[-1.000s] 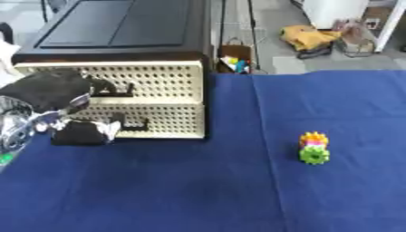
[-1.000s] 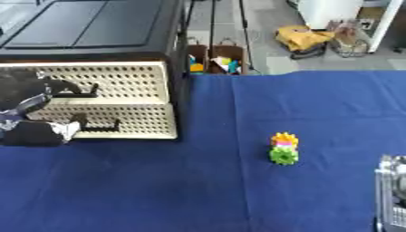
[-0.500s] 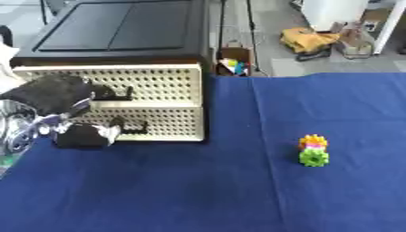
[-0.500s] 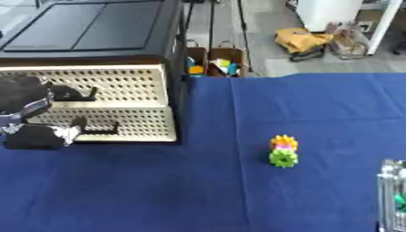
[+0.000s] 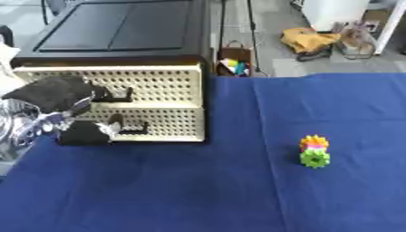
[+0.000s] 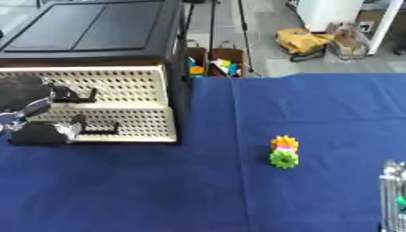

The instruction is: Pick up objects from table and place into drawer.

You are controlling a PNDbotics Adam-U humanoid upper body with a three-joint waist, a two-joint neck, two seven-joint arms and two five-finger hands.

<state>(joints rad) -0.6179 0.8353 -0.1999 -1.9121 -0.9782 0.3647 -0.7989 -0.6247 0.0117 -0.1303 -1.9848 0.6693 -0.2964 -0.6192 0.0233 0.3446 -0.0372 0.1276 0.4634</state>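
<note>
drawer unit (image 5: 151, 102): cream, perforated fronts, black top, standing at the far left of the blue tablecloth (image 5: 238, 190). two drawer fronts, upper and lower, each with a black handle.

left hand (image 5: 75, 113): black, in front of the drawer unit's left part. fingers curled at the lower drawer handle (image 5: 131, 129); whether they actually close round it cannot be told, since the hand covers the spot. the lower drawer front looks flush or nearly flush with the unit.

toy (image 5: 314, 151): small stack of gear-like pieces, orange on top, pink between, green at the bottom. standing on the cloth well to the right of the drawer unit and nearer the camera, touching nothing.

right hand (image 6: 392, 195): only a silver part shows, far right of the drawer unit at the lower right corner of the right eye view; finger state cannot be told.
</note>
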